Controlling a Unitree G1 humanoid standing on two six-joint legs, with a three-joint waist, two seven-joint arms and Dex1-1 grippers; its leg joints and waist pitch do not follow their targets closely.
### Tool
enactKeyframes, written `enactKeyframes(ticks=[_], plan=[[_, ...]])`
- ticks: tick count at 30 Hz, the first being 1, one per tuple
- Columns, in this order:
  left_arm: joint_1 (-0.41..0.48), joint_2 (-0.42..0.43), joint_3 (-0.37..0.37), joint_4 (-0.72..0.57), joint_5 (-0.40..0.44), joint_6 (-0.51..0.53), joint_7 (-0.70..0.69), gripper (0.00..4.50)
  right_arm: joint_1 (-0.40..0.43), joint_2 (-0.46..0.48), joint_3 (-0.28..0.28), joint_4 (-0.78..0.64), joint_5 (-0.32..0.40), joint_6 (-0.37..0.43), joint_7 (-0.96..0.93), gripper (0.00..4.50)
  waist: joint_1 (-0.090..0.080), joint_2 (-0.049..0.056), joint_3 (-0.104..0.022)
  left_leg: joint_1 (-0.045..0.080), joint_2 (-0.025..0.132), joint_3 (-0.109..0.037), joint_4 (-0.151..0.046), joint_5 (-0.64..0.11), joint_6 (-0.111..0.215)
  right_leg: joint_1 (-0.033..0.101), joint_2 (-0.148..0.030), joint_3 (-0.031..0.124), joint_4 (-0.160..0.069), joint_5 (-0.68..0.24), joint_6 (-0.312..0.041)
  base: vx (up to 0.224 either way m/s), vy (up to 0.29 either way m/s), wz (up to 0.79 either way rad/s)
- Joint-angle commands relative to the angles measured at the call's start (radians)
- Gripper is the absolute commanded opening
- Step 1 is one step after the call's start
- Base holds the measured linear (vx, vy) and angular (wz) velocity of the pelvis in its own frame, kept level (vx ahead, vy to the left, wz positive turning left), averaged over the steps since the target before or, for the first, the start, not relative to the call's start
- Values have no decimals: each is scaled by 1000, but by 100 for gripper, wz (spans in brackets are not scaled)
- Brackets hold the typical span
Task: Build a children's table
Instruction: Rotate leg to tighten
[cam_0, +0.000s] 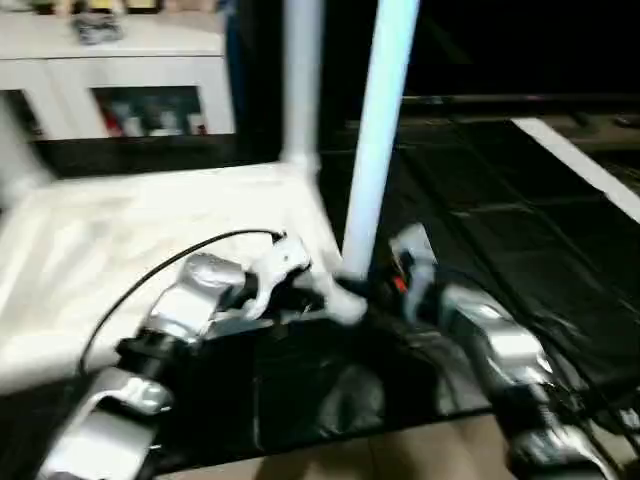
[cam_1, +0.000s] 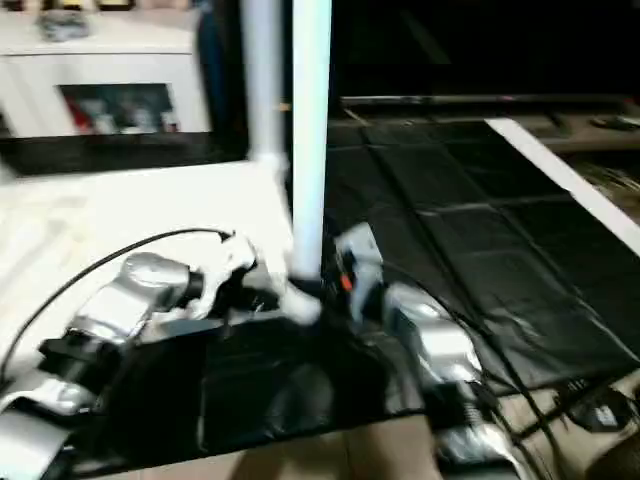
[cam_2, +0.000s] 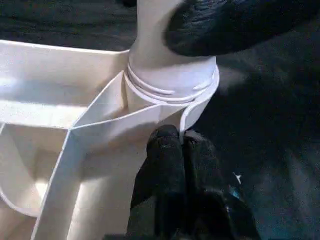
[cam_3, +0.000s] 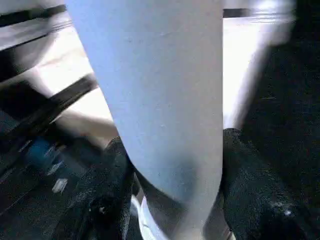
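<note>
Right pincer (cam_3: 172, 200) grips upright leg (cam_0: 378, 150).

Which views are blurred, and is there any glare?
Left eye and right eye views: motion-smeared; the table top blows out white. Left wrist view: sharp on the corner socket. Right wrist view: the leg sits soft and close between the right pincer fingers.

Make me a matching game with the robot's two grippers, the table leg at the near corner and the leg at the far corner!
Things:
1. left gripper
2. right gripper
3. near leg
4. far leg

States:
A. held, standing in the near corner socket
B. fingers together, at the socket's rim
C. standing alone, no gripper on it
D. fingers either side of a leg

Pairs: 1-B, 2-D, 3-A, 4-C
</note>
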Motion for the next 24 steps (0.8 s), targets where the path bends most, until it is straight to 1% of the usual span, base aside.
enactKeyframes(ticks=[1,2,3,4,5,6,7,8,10,11,12,13,14,15,17,20,22,23,24], plan=[[-50,-95,-4,5,-34,5,87,0,-34,118,98,50,16,42,-28,207,3,1,-50,-22,0,-1,-73,-239,26,54,-53,28,-103,-569,-46,0,0,0],[-57,-106,11,6,-31,13,107,0,-46,133,99,65,-9,34,-68,207,3,0,-49,-22,1,0,-74,-231,33,51,-55,32,-103,-557,-49,0,0,0],[-57,-105,12,6,-30,13,108,0,-47,134,99,68,-12,35,-74,203,4,1,-51,-22,3,1,-76,-220,39,53,-55,36,-100,-531,-59,0,0,0],[-57,-105,13,4,-28,13,108,0,-49,138,99,73,-19,36,-86,203,5,-3,-52,-22,4,2,-76,-211,44,52,-56,39,-98,-514,-65,0,0,0],[-52,-98,12,-7,-23,10,103,0,-50,143,100,80,-32,32,-97,203,7,-1,-52,-22,8,2,-79,-194,48,52,-56,45,-89,-473,-84,0,0,0],[-52,-98,12,-7,-23,10,103,0,-50,143,100,80,-32,32,-97,203,7,0,-53,-25,9,2,-80,-186,50,54,-56,47,-85,-451,-92,0,0,0],[-47,-91,10,-16,-20,10,95,0,-47,143,103,80,-39,20,-93,203,9,1,-56,-24,12,3,-80,-164,54,56,-58,51,-77,-397,-112,0,0,0],[-44,-89,10,-21,-19,12,93,0,-47,144,103,83,-41,13,-93,203,10,0,-57,-23,14,6,-79,-142,58,56,-57,54,-70,-347,-135,0,0,0],[-36,-76,7,-27,-15,9,82,0,-45,142,101,86,-37,1,-77,268,13,4,-59,-23,14,8,-78,-118,65,58,-58,57,-63,-302,-161,0,0,0],[-34,-69,5,-28,-15,4,74,0,-43,138,100,85,-34,-1,-65,268,14,4,-60,-24,13,9,-78,-104,68,60,-57,58,-60,-279,-172,0,0,0],[-30,-60,3,-31,-17,1,61,0,-38,130,99,80,-30,-3,-49,268,15,5,-60,-24,13,9,-78,-100,69,61,-57,59,-60,-271,-176,0,0,0],[-28,-54,1,-32,-19,-1,55,0,-34,123,99,77,-29,-8,-39,280,16,5,-61,-26,14,9,-78,-89,71,63,-58,60,-57,-256,-184,0,0,0],[-27,-49,-2,-33,-20,-4,48,0,-30,116,100,73,-28,-15,-27,297,17,5,-61,-26,15,9,-78,-79,72,64,-58,60,-55,-238,-190,0,0,0],[-26,-43,-4,-34,-20,-7,41,0,-24,107,98,65,-24,-17,-16,297,16,5,-60,-26,14,10,-78,-77,72,63,-57,60,-55,-235,-191,0,0,0],[-21,-22,-12,-38,-21,-21,6,0,3,63,96,25,-6,-28,54,319,17,6,-60,-24,15,10,-78,-84,77,65,-57,60,-55,-228,-195,0,0,0],[-15,-2,-23,-44,-22,-39,-37,0,26,13,95,-10,5,-31,115,346,21,6,-60,-23,18,11,-78,-79,88,64,-58,63,-51,-200,-211,0,0,0],[-13,7,-29,-48,-21,-44,-56,0,34,-8,94,-24,8,-30,138,364,24,4,-60,-22,18,12,-78,-88,86,66,-58,63,-52,-213,-210,0,0,0],[-9,18,-36,-52,-21,-49,-77,0,42,-31,94,-38,13,-32,167,381,26,13,-58,-22,18,11,-79,-94,84,66,-59,62,-54,-221,-209,0,0,0],[-2,40,-49,-58,-20,-62,-122,0,60,-83,96,-71,26,-33,241,381,27,11,-58,-22,18,12,-79,-101,83,65,-58,63,-57,-229,-204,0,0,0]])
